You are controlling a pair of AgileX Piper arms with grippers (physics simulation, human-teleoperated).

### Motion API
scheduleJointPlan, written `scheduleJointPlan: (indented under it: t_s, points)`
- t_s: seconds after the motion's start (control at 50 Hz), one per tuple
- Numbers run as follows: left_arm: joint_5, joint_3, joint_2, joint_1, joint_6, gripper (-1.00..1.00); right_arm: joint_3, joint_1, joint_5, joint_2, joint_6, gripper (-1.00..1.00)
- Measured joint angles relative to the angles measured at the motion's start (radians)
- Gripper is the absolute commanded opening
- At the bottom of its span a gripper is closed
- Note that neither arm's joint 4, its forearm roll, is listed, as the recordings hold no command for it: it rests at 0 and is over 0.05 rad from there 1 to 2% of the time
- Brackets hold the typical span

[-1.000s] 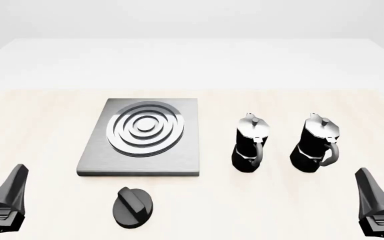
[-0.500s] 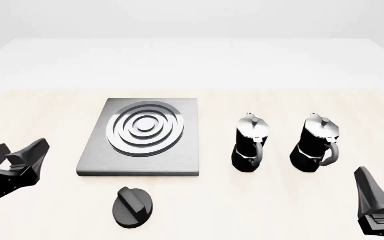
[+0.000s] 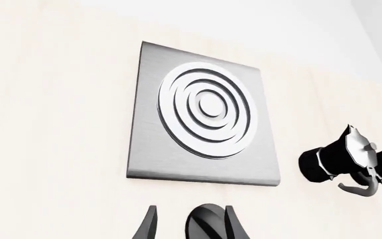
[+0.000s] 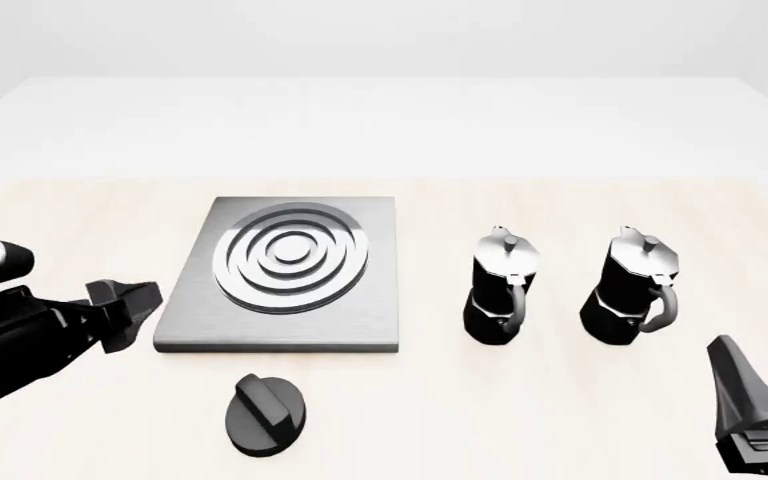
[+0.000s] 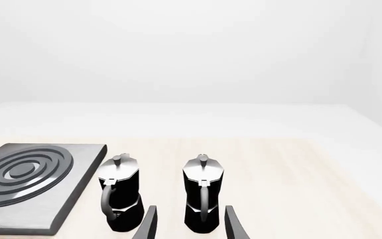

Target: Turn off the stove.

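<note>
Stove (image 4: 291,285) flat on the pale wood table (image 4: 558,400), toward the left. A grey brushed metal slab with shiny raised rings (image 4: 288,258). Round black knob (image 4: 267,412) with a ridge on top, on the table just in front of the slab, apart from it. Left claw (image 4: 128,305) up over the table near the slab's left front corner, behind and left of the knob. In the left wrist view, claw fingers (image 3: 147,226) apart, nothing between them, knob (image 3: 208,225) past the tips. Right claw (image 5: 189,224) low at the front right, fingers spread, holding nothing. Two black and silver pots (image 4: 507,288) upright to the right of the slab.
</note>
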Motion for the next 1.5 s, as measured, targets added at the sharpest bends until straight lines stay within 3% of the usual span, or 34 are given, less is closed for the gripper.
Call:
scheduleJointPlan:
  t_s: [0.38, 0.6, 0.76, 1.5]
  points:
    - [0.036, 0.009, 0.113, -0.197, -0.156, 1.00, 0.002, 0.008, 0.007, -0.006, -0.005, 1.00]
    - [-0.019, 0.066, 0.158, -0.307, -0.296, 1.00, 0.003, 0.011, 0.009, -0.007, -0.007, 1.00]
    - [-0.069, 0.097, 0.196, -0.348, -0.355, 1.00, 0.003, 0.012, 0.011, -0.007, -0.009, 1.00]
    - [-0.292, 0.110, 0.438, -0.327, -0.358, 1.00, 0.004, 0.011, 0.008, 0.008, -0.011, 1.00]
